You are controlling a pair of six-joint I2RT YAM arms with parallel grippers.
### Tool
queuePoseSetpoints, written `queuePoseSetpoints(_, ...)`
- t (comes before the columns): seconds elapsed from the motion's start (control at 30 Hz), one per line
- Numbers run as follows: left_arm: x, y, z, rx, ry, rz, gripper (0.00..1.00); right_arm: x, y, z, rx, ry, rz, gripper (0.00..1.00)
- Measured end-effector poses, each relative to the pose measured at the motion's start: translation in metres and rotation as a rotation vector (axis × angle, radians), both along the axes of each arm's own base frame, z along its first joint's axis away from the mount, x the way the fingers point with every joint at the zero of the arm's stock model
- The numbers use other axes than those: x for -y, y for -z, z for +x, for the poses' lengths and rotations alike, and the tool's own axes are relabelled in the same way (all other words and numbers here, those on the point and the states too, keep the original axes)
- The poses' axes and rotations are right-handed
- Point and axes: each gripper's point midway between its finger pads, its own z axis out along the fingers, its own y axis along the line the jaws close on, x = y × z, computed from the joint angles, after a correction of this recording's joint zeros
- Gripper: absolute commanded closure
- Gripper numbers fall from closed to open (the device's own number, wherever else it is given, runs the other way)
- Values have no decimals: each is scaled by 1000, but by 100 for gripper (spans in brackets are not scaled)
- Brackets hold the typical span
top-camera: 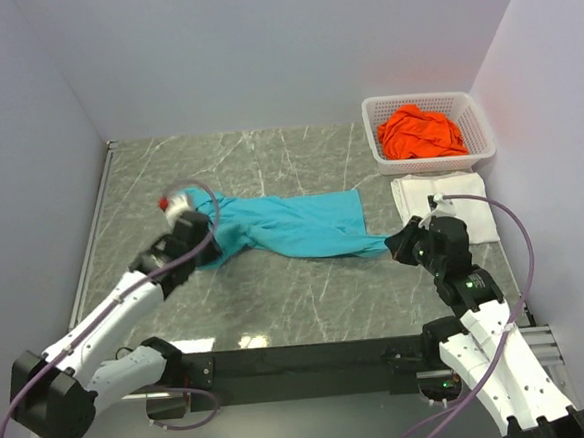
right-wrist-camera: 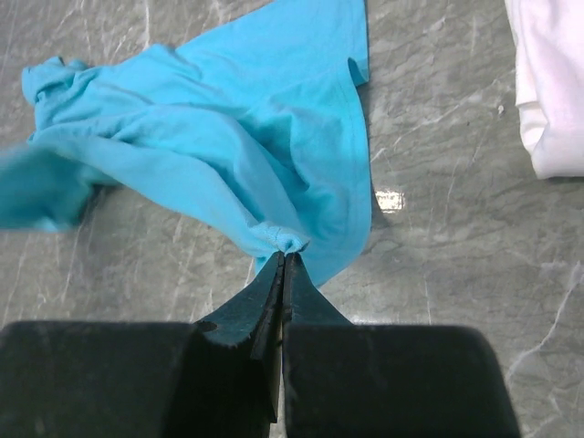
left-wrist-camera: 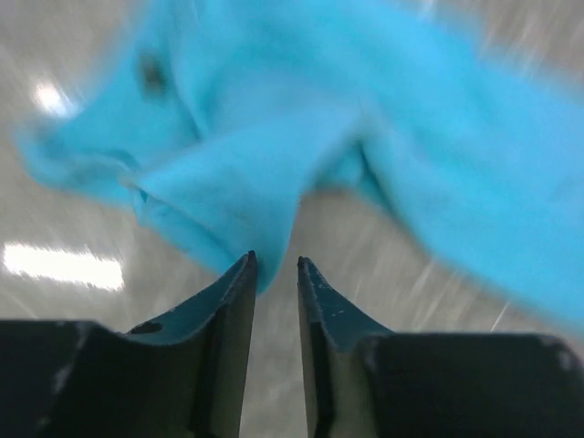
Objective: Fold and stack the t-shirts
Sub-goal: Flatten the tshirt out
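Note:
The teal t-shirt lies crumpled and stretched across the middle of the table. My right gripper is shut on a bunched bit of its right edge, seen in the top view at the shirt's right tip. My left gripper hovers at the shirt's left end. Its jaws stand a little apart, bare table shows between them, and a blurred teal fold lies just past the tips. A folded white t-shirt rests at the right. The orange t-shirt is piled in the basket.
A white lattice basket stands at the back right corner, just behind the white shirt. Grey walls close in the left, back and right sides. The black mounting rail runs along the near edge.

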Motion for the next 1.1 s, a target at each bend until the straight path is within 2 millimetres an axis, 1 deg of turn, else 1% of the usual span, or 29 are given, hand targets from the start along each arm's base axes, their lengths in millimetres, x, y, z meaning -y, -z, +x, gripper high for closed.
queuePoseSetpoints(0.03,10,27,-19,-66,29,-16,66,1,0,0,1,3,-1,100)
queuePoseSetpoints(0.07,18,47,-35,-126,57,-25,63,1,0,0,0,7,1,100)
queuePoseSetpoints(0.1,29,70,-56,-195,96,-36,61,1,0,0,-2,7,0,100)
queuePoseSetpoints(0.17,41,98,-92,-302,146,-47,57,1,1,-1,-8,10,2,100)
queuePoseSetpoints(0.2,46,105,-104,-333,163,-57,56,1,2,-1,-9,10,1,100)
queuePoseSetpoints(0.23,49,106,-111,-348,168,-69,56,1,2,-1,-10,10,1,100)
queuePoseSetpoints(0.3,54,98,-117,-337,162,-120,55,1,3,-2,-16,10,1,100)
queuePoseSetpoints(0.4,52,79,-111,-262,106,-190,57,1,4,-2,-21,8,1,100)
queuePoseSetpoints(0.5,40,64,-99,-188,25,-215,56,-1,6,-2,-33,1,3,100)
queuePoseSetpoints(0.53,33,61,-92,-170,-12,-218,55,-2,7,-2,-38,-4,4,100)
queuePoseSetpoints(0.57,26,60,-87,-157,-48,-218,50,-2,8,-2,-40,-8,6,100)
queuePoseSetpoints(0.63,6,59,-68,-134,-148,-235,49,-4,10,-3,-52,-18,9,100)
queuePoseSetpoints(0.7,-14,62,-52,-119,-238,-237,49,-6,11,-3,-59,-25,12,100)
queuePoseSetpoints(0.8,-29,75,-39,-144,-295,-232,49,-8,11,-4,-61,-36,18,100)
queuePoseSetpoints(0.9,-34,90,-32,-187,-307,-219,49,-9,11,-4,-62,-41,20,100)
queuePoseSetpoints(1.1,-40,100,-20,-197,-306,-208,51,-10,11,-5,-63,-50,21,100)
